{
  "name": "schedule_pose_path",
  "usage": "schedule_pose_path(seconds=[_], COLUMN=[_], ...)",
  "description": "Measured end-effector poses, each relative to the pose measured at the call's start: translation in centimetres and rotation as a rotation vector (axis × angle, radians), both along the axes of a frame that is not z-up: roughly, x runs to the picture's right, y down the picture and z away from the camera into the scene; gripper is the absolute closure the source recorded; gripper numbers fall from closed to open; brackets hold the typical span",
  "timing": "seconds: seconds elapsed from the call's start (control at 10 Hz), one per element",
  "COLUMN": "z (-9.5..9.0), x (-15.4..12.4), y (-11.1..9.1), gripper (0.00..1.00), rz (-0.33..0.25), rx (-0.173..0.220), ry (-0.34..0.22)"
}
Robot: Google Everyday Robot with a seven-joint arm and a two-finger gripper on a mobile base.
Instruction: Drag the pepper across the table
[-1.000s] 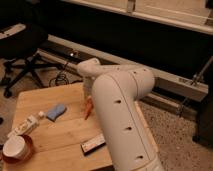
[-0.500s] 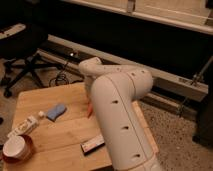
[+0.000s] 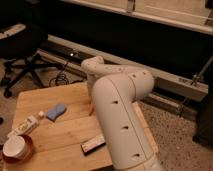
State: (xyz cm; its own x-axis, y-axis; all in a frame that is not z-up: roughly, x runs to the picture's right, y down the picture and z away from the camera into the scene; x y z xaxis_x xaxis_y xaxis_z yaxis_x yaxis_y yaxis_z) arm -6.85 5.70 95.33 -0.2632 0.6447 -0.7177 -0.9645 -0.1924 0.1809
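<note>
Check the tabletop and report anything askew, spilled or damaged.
Nothing stands out. On the table, the blue block, dark bar and white bottle lie flat and intact, with no spill visible. Only a sliver of the pepper shows beside the arm, which hides the gripper.

A pale, planked butcher-block wooden table (image 3: 60,137) carries a slim orange-red pepper (image 3: 91,108), a blue sponge-like block (image 3: 56,112) and a dark rectangular bar (image 3: 93,144) with a red stripe. The gripper is hidden behind the glossy white arm (image 3: 122,115).
</note>
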Motion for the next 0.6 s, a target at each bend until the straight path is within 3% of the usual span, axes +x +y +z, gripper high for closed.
schedule_pose_path(seconds=[0.6], z=[1.6], x=[0.9], y=[-1.3], gripper=[0.66], rz=[-0.003], rx=[0.010], ry=[0.001])
